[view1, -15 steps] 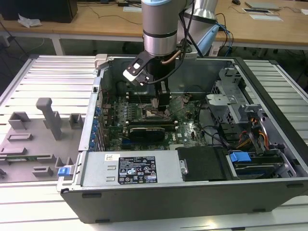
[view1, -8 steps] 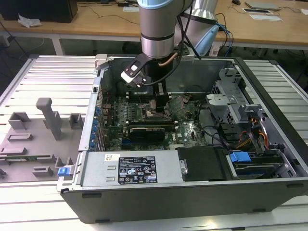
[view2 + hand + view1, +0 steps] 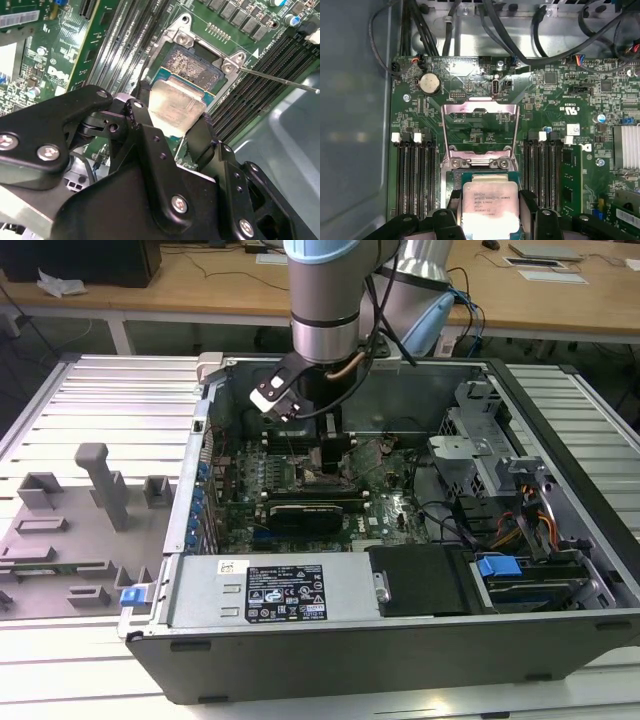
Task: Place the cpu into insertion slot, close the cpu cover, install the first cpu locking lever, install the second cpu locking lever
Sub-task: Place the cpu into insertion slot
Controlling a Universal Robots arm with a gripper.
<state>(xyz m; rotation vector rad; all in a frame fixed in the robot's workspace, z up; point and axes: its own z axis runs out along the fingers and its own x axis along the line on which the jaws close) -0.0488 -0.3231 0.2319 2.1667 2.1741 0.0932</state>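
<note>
An open computer case (image 3: pixel 300 592) lay on a slatted metal bench (image 3: pixel 100 390), with the robot arm reaching down into it at the upper centre of the exterior view. The tool (image 3: pixel 331 448) hung low over the green circuit board (image 3: pixel 392 508).

In both wrist views the black tool (image 3: pixel 172 112) was closed on the cpu (image 3: pixel 177 100), one finger on each of two opposite edges, silvery face up. The chip sat directly over the insertion slot (image 3: pixel 192 62), part of whose pin field was uncovered beyond it. It looked slightly tilted. Whether it touched the socket could not be told, so placing it seemed under way, not finished.

In the first wrist view the cpu cover (image 3: pixel 465 109) stood swung open just past the socket, so closing it remained to be done. In the second wrist view a thin locking lever (image 3: pixel 280 80) stuck out free from a socket corner, unlatched. Neither lever step looked started.
</note>
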